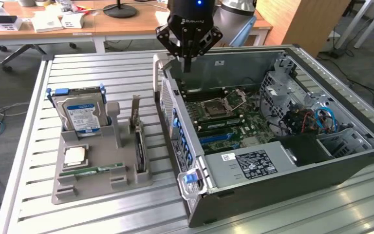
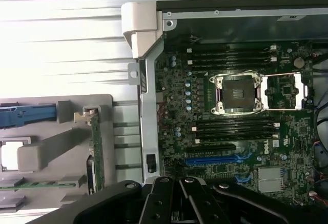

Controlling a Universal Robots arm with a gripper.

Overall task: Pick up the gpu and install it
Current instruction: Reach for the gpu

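We can read only 2 marks: a white Dell logo (image 2: 275, 143) on the motherboard (image 2: 225, 147) and the Robotiq name on the body of the gripper. Print on the blue label of the hard drive (image 1: 82, 114) and the black label of the power supply (image 1: 255, 163) is too small for us to read.

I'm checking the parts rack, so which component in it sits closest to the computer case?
The gpu, the thin green card standing on edge nearest the case; the hard drive, processor and RAM stick sit farther away.
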